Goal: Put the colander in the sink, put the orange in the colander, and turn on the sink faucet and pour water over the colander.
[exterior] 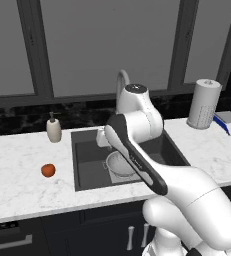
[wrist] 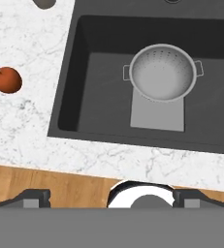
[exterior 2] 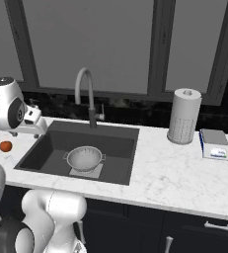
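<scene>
The silver colander [exterior 2: 85, 158] stands upright in the dark sink [exterior 2: 116, 143], on the light square at its bottom, and is empty inside [wrist: 163, 72]. Left of the basin, the orange [wrist: 7, 80] lies on the white marble counter [exterior: 48, 170]. My gripper [wrist: 114, 198] hangs open and empty high over the left part of the sink, its fingertips [wrist: 33, 197] wide apart; the hand [exterior 2: 31, 123] looks down on colander and orange. The sink faucet [exterior 2: 86, 89] arches over the back rim, and no water is running.
A cream soap dispenser [exterior: 54, 128] stands at the back left of the counter. A paper towel roll [exterior 2: 183, 116] and a flat box [exterior 2: 215, 144] sit to the right of the sink. Dark windows run behind the counter.
</scene>
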